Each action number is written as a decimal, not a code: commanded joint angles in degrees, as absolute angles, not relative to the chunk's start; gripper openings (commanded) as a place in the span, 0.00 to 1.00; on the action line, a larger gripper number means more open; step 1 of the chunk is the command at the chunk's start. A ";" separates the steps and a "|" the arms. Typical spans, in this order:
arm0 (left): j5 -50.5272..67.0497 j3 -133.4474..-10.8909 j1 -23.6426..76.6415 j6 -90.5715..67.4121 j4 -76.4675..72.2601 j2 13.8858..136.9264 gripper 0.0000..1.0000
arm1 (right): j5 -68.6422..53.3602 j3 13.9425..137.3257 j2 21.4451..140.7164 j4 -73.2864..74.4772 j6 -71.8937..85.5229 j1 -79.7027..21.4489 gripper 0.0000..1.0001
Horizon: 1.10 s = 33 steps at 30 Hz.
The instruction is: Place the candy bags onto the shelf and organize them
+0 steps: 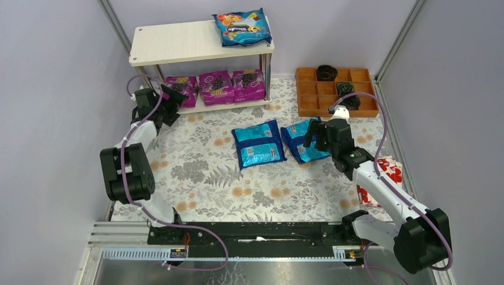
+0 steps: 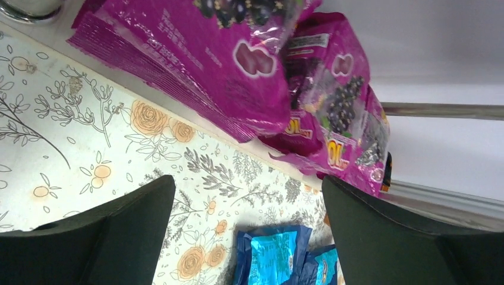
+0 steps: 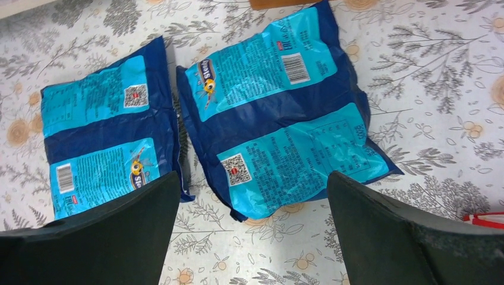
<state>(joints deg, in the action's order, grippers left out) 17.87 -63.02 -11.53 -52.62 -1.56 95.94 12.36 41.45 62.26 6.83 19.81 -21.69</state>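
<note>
From above, we see the shelf [image 1: 178,44] at the back of the floral cloth [image 1: 202,172], with one top blue bag [image 1: 242,28] lying flat at the right end of its upper board. Three purple bags [image 1: 216,86] stand side by side on the shelf's lower board. In front of the shelf and to its right, the left blue bag [image 1: 258,144] and the right blue bag [image 1: 304,141] lie flat on the cloth, just beside each other. The left gripper [image 1: 173,105] sits at the left end of the shelf's lower board, beside the leftmost purple bag. The right gripper [image 1: 315,138] is over the right blue bag. Right of the shelf is an orange tray [image 1: 309,107], and a white packet [image 1: 389,172] lies farther out in front of that. In the left wrist view, we find the fingers [image 2: 107,237] spread wide with nothing between them, the purple bags close ahead on the shelf's board. In the right wrist view the fingers [image 3: 404,237] are likewise spread and empty above the right blue bag, which shows its printed back.
</note>
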 commanded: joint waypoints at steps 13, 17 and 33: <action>26.15 -61.20 -4.75 -38.80 0.85 72.40 0.99 | -5.89 39.83 62.38 -7.13 14.41 -21.50 1.00; 26.09 -64.57 4.33 -37.88 -2.91 71.52 0.99 | -9.80 41.42 68.11 -17.13 18.93 -21.49 1.00; 25.69 -65.29 16.86 -29.80 5.79 62.04 0.99 | -13.60 65.22 115.05 -66.71 23.17 -22.44 0.79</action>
<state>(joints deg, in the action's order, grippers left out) 28.29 -62.92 14.00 -34.57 2.74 63.99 -10.79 56.31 106.56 -50.26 24.18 -21.74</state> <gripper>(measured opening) 0.987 0.813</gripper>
